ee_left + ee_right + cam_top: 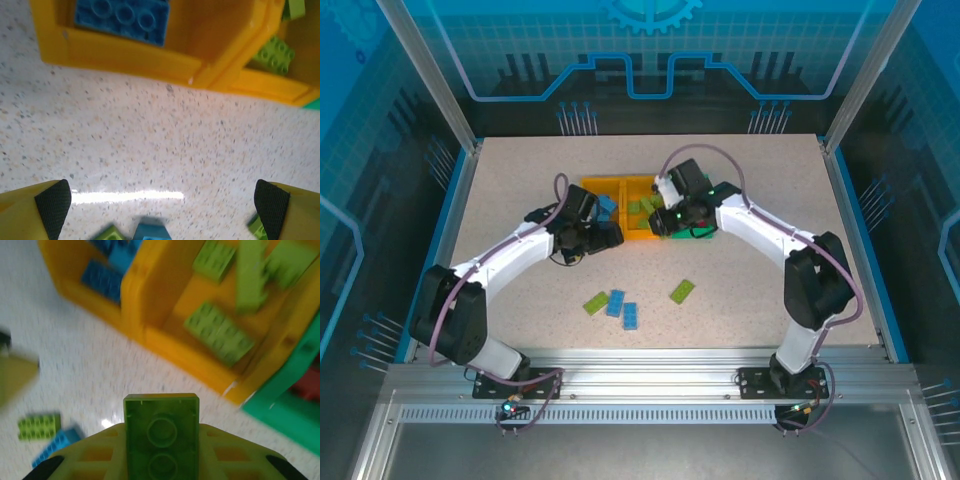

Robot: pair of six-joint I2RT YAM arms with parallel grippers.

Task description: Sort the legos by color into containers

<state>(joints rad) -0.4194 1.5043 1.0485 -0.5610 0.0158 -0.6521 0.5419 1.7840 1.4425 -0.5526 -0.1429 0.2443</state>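
1. We're pinching one lime brick (161, 432) in the right tool (668, 220), just short of the yellow bin (192, 362) holding lime pieces (220, 337).
2. Left tool (162, 205) is hanging spread and empty over the tabletop (150, 135).
3. We're judging the legos (616, 303) light, rigid, slick: gripping flat opposite sides, not studs.
4. Arms (510, 255) are covering the bins (595, 183) from above; green bin (272, 410) contents are blurring out.

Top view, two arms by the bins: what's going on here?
The right gripper is shut on a lime green brick just short of the middle orange bin, which holds green bricks. The left gripper hangs open above the table in front of the left orange bin, which holds blue bricks. Four loose bricks, two green and two blue, lie nearer the arm bases.
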